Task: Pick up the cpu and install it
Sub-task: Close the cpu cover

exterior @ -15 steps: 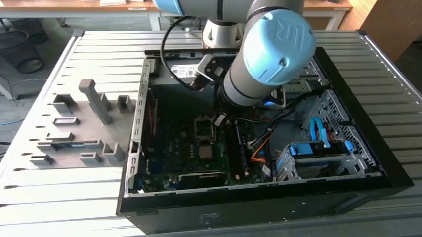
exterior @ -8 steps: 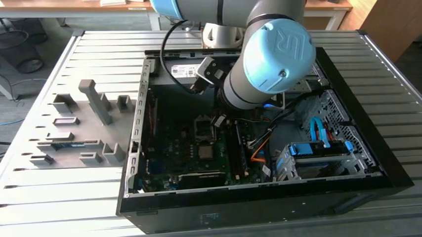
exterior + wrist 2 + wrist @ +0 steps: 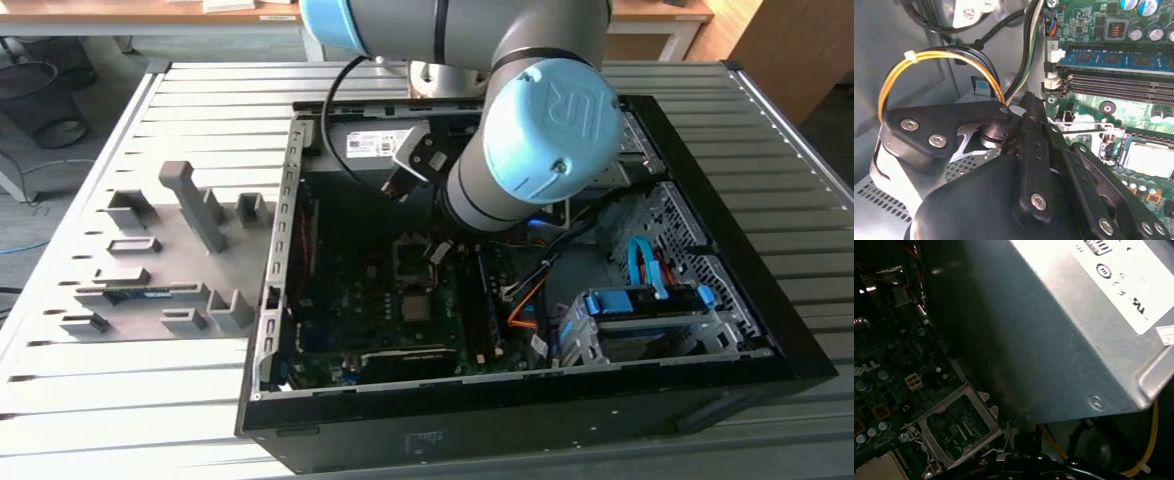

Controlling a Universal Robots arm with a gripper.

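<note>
Black end effector (image 3: pixel 1029 107) linkage fills lower frame, fingers together, empty; cpu (image 3: pixel 1149 159) at right edge already sits in its socket (image 3: pixel 956 427), retention frame open, unlatched.

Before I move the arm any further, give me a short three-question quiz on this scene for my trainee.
1. True or false: the cpu sits on the motherboard inside the computer case.
2. What stands outside the case, at the exterior view's left? A: grey fixture blocks. B: a keyboard. C: a monitor.
3. Fill in: in the second wrist view, the hand is close to a bundle of yellow and black ___.

Key: 1 true; 2 A; 3 wires.
</note>
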